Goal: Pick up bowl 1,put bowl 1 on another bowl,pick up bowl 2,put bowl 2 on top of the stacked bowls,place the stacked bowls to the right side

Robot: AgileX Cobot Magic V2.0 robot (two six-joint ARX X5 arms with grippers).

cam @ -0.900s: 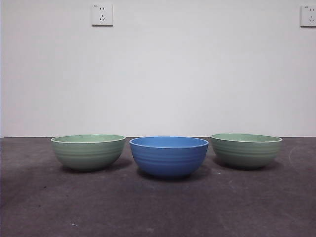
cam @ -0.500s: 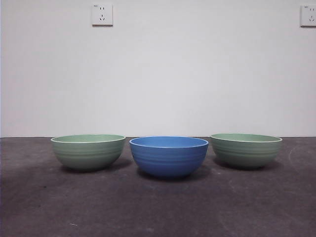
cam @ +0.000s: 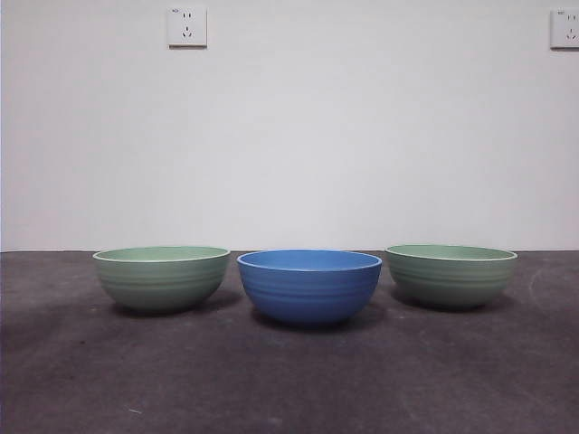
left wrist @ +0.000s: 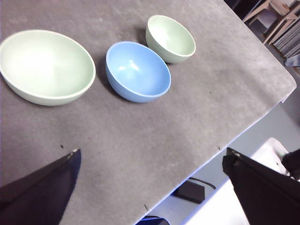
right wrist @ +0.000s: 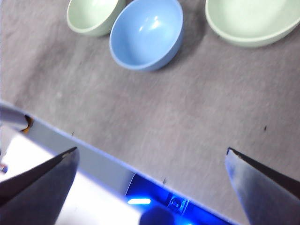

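Note:
Three bowls stand in a row on the dark grey table. In the front view the blue bowl (cam: 308, 287) is in the middle, one sage-green bowl (cam: 161, 278) on its left and its twin (cam: 450, 275) on its right, all apart and empty. My left gripper (left wrist: 152, 154) hangs open high above the table's front; its view shows the nearer green bowl (left wrist: 46, 65), the blue bowl (left wrist: 138, 71) and the farther green bowl (left wrist: 170, 38). My right gripper (right wrist: 152, 151) is open too, well short of the blue bowl (right wrist: 146, 33) and both green bowls (right wrist: 93, 16) (right wrist: 253, 18).
A white wall with two sockets (cam: 187, 26) (cam: 564, 28) rises behind the table. The table's front edge (left wrist: 243, 126) shows in the left wrist view, with floor and a dark box below it. A blue light (right wrist: 140, 200) glows under the edge in the right wrist view.

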